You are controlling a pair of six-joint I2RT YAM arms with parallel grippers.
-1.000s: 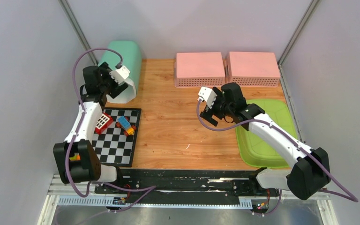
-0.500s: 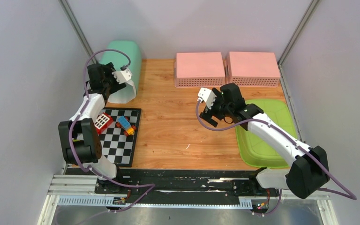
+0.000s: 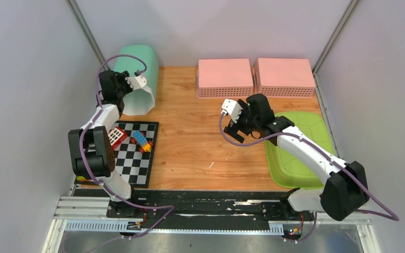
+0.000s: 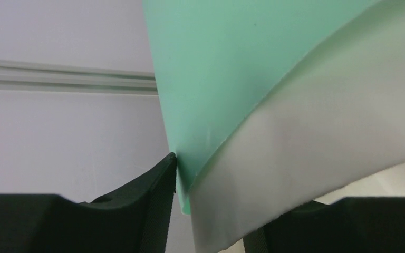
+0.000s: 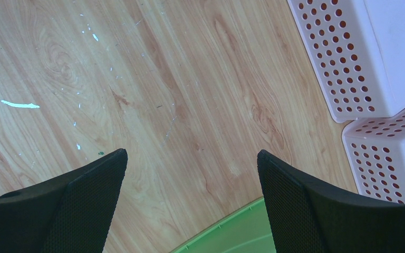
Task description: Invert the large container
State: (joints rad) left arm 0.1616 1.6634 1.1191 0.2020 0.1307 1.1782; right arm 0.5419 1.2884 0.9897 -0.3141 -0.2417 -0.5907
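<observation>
At far left — left hand [image 3: 126, 93] grips container [image 3: 137, 59].

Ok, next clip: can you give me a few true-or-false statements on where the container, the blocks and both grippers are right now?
1. The mint-green container lies on its side at the table's far left corner. True.
2. The container's rim sits between the fingers of the left gripper. True.
3. The right gripper is closed on a pink basket. False: its jaws are wide open over bare wood, holding nothing.
4. The toy blocks lie on the green tray. False: they lie on the checkerboard mat at the left side.
</observation>
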